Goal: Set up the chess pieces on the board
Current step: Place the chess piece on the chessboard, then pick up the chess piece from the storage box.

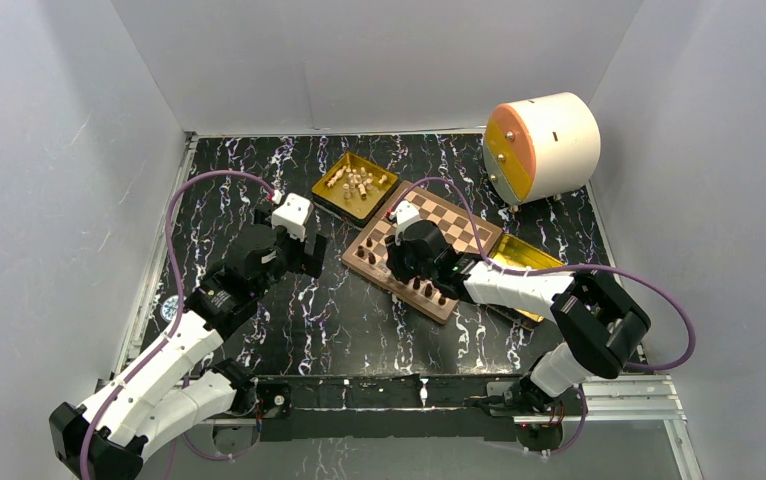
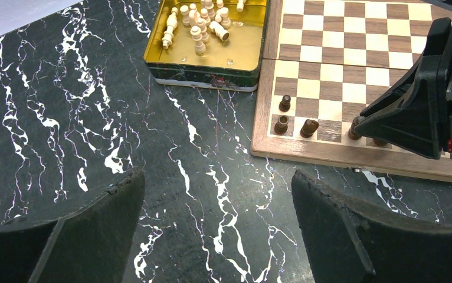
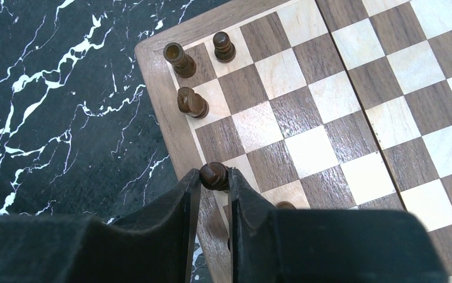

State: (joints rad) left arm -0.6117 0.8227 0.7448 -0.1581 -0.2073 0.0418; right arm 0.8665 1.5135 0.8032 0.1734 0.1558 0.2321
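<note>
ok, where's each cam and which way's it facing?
Top external: above, behind the bases, down onto the chessboard; left arm, right arm show.
Left wrist: raised, facing the chessboard's corner; own open fingers.
Right wrist: above that corner, looking down; own fingers pinch a dark piece.
Shared: wrist views both show three dark corner pieces.

One board (image 1: 464,228), two gold trays (image 1: 355,206) and one drum (image 1: 559,140) are counted; at least five dark chess pieces (image 3: 191,102) are recorded.

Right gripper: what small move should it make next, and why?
Probably open the right gripper a little and lift straight up: the dark piece between its fingertips seems to stand upright on an edge square of the board, so it likely needs only release.
</note>
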